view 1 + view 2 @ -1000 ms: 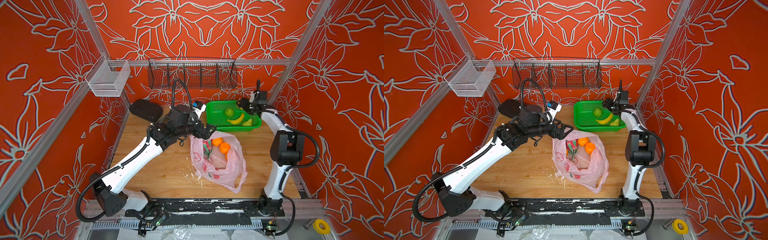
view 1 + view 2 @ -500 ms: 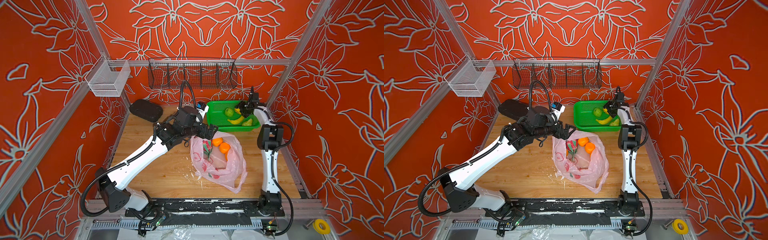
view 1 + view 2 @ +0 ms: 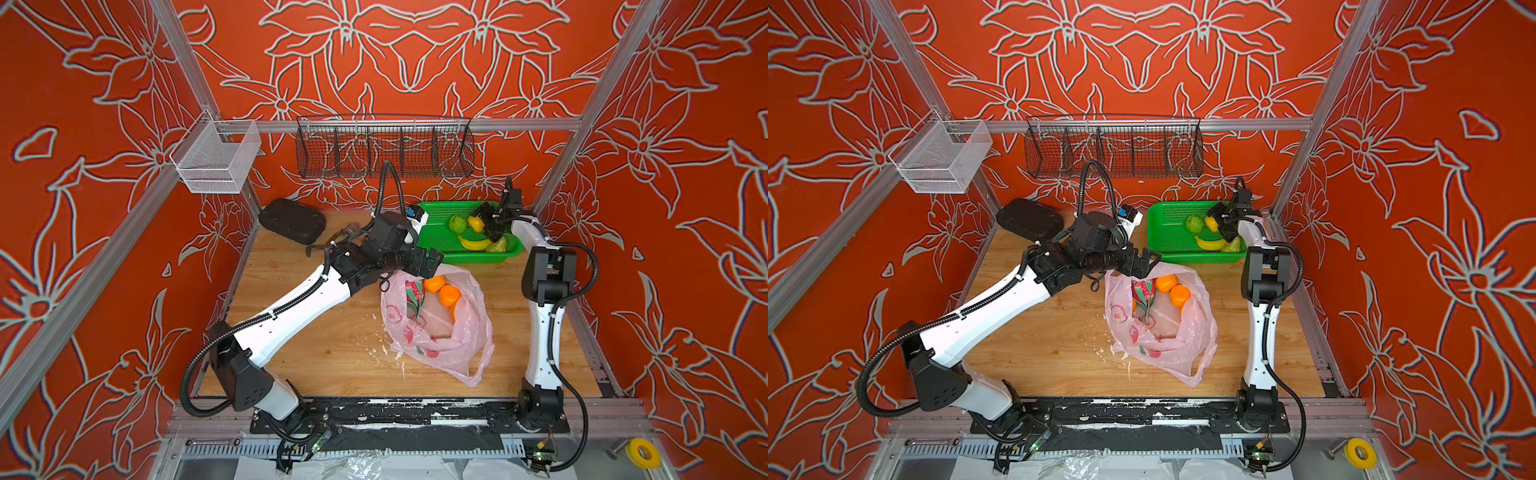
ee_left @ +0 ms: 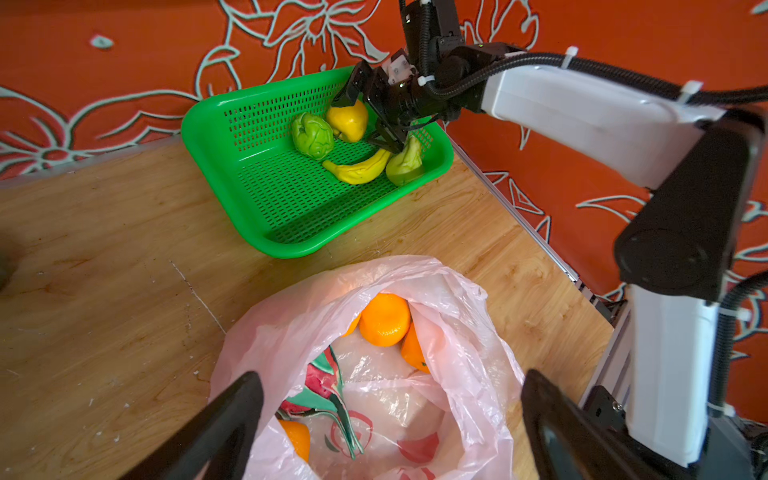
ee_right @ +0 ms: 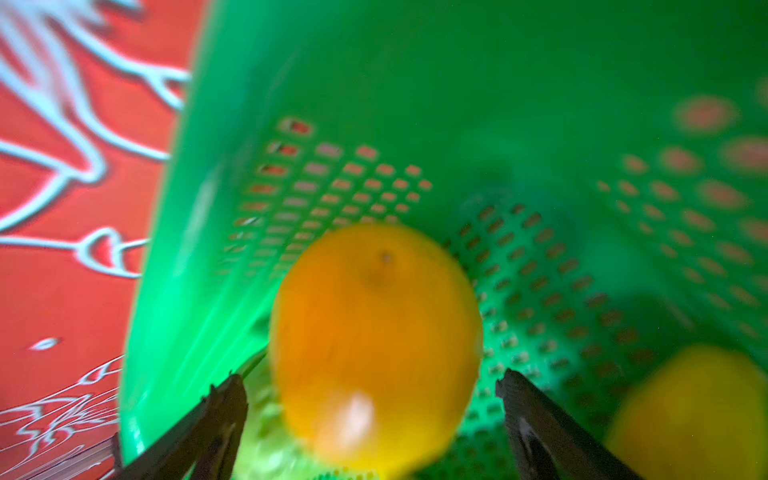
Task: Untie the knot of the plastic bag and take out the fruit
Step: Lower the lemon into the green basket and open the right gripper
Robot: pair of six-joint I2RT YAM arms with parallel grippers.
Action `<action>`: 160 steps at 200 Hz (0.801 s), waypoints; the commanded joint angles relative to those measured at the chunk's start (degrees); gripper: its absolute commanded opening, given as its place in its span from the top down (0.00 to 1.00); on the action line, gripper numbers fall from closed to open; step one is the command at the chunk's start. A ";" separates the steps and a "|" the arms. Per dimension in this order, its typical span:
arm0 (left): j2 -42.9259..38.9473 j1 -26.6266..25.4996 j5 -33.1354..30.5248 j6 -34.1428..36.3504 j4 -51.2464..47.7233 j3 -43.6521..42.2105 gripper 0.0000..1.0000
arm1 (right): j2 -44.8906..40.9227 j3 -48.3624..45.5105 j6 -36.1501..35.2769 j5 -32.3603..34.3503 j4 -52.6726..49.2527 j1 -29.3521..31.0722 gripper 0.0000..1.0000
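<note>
The jaws of our right gripper (image 5: 370, 384) stand apart on either side of the yellow-orange fruit (image 5: 374, 332), clear of it, in the green basket (image 3: 434, 212) at far right. Our left gripper (image 4: 390, 376) gapes empty above the plastic bag (image 3: 469, 345), which lies open mid-table with oranges (image 3: 449, 296) inside.

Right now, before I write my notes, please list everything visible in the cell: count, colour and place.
bag: one, pink, on the table, mouth open
oranges: at least three, orange, in the bag
dragon fruit: one, pink-green, in the bag
basket: one, green, table's back right
green fruits: two, green, in the basket
yellow fruit: one, yellow, in the basket
banana: one, yellow, in the basket
pad: one, black, back left corner
wire rack: one, black, back rail
mesh bin: one, white, left rail
tape roll: one, yellow, outside, front right
left gripper: one, black, open above the bag
right gripper: one, black, open around the yellow fruit
</note>
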 commanded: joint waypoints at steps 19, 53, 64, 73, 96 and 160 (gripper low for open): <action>-1.19 0.84 1.06 2.49 -3.69 0.68 0.08 | -18.84 -11.48 -0.26 4.92 3.02 -0.43 0.03; -0.24 1.23 1.42 -3.77 -9.61 3.09 0.18 | -32.74 -20.22 -4.16 2.66 0.24 -0.39 0.03; 0.56 1.15 1.61 -6.09 -11.85 4.11 0.20 | -37.28 -21.75 -5.53 0.99 -3.44 -0.41 0.03; 1.36 0.65 1.36 -7.83 -14.04 5.03 0.23 | -40.93 -23.11 -6.19 -0.64 -7.39 -0.31 0.04; 3.31 -3.00 -3.57 -11.35 -18.91 6.99 0.29 | -50.19 -27.76 -7.30 -4.65 -18.08 -0.17 0.07; 6.69 -10.18 -4.33 -26.68 -10.50 0.96 0.46 | -75.07 -47.77 -12.98 -8.20 -32.00 2.12 0.12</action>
